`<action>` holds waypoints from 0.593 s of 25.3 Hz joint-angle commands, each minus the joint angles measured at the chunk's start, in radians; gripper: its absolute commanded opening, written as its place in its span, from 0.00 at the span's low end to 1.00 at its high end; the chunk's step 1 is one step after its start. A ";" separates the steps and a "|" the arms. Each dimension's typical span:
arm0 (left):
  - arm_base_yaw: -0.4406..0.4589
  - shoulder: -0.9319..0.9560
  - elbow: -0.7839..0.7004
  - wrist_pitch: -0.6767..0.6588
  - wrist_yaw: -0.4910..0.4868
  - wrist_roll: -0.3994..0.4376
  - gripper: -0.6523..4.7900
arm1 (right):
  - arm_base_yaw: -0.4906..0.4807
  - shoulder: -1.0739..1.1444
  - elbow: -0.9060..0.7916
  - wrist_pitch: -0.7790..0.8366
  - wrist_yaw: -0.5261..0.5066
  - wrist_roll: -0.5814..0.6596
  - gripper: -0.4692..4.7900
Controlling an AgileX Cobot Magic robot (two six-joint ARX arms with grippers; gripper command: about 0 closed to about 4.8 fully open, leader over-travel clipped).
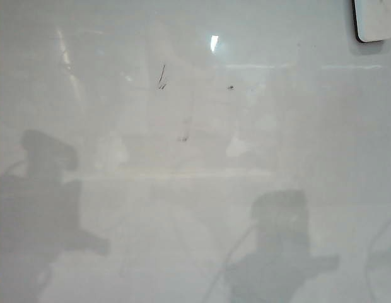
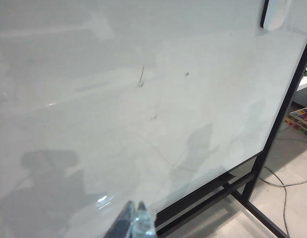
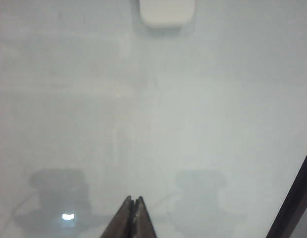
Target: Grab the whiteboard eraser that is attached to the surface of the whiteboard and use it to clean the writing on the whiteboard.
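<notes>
The whiteboard (image 1: 183, 189) fills the exterior view, glossy white-grey. The whiteboard eraser (image 1: 377, 19), a white rounded block with a black edge, sticks to the board's top right corner. It also shows in the left wrist view as the eraser (image 2: 276, 12) and in the right wrist view as the eraser (image 3: 167, 12). A little writing is in view; a few small dark pen strokes and dots mark the board. My left gripper (image 2: 135, 204) is shut and empty, far from the eraser. My right gripper (image 3: 133, 199) is shut and empty, well back from the eraser. Neither gripper appears in the exterior view, only arm shadows.
The board's black frame (image 2: 287, 99) and stand legs (image 2: 257, 213) run along its right side. Beyond them lie the floor with loose cables (image 2: 282, 183) and a colourful object (image 2: 302, 119). Arm shadows (image 1: 277, 252) fall on the lower board.
</notes>
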 commanded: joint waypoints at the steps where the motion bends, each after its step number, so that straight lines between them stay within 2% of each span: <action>1: 0.000 0.001 0.001 0.012 0.003 0.000 0.12 | 0.002 0.000 -0.058 0.037 0.000 0.019 0.08; 5: 0.000 0.001 0.001 0.012 0.003 0.000 0.12 | 0.002 -0.001 -0.175 0.077 0.000 0.156 0.08; 7: 0.000 0.001 0.001 0.012 0.004 0.000 0.12 | 0.002 -0.001 -0.230 0.109 0.001 0.157 0.08; 15: 0.000 0.001 0.001 0.012 0.004 0.000 0.12 | 0.002 -0.001 -0.229 0.080 0.001 0.157 0.08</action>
